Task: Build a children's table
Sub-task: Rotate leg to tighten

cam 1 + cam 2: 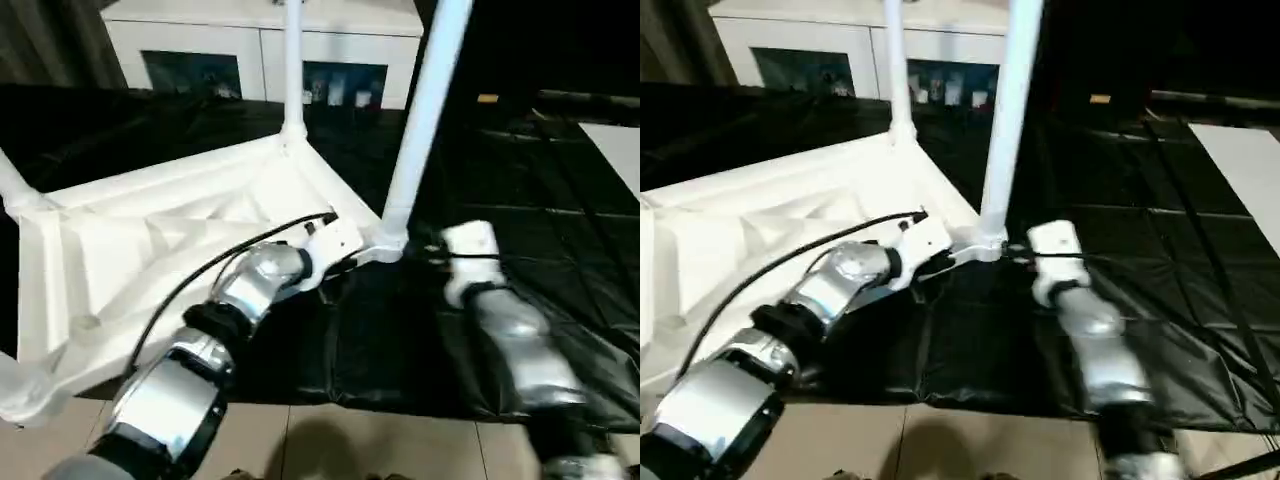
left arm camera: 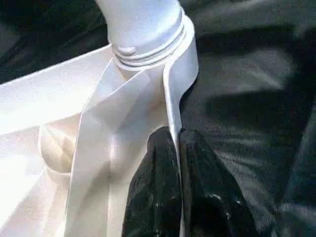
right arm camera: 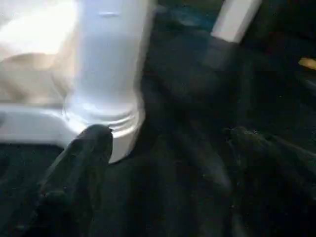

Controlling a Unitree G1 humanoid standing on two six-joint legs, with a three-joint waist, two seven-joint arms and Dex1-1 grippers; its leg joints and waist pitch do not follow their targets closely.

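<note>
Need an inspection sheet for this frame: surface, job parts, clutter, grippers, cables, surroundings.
Surface: black cover, wrinkled, on the work table.
Job's things: tabletop upside down; near leg and far leg upright in corner sockets.
Clutter: white flat panel or sheet at the cover's right edge.
Grippers: left gripper shut on the tabletop's rim; right gripper open beside the near leg's base.
Cables: black cable along the left forearm.
Surroundings: white cabinet behind; tiled floor in front.

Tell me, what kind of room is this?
Probably an indoor workroom or lab: a large work table under black sheeting, a white cabinet with glass doors behind it, and a pale tiled floor.
</note>
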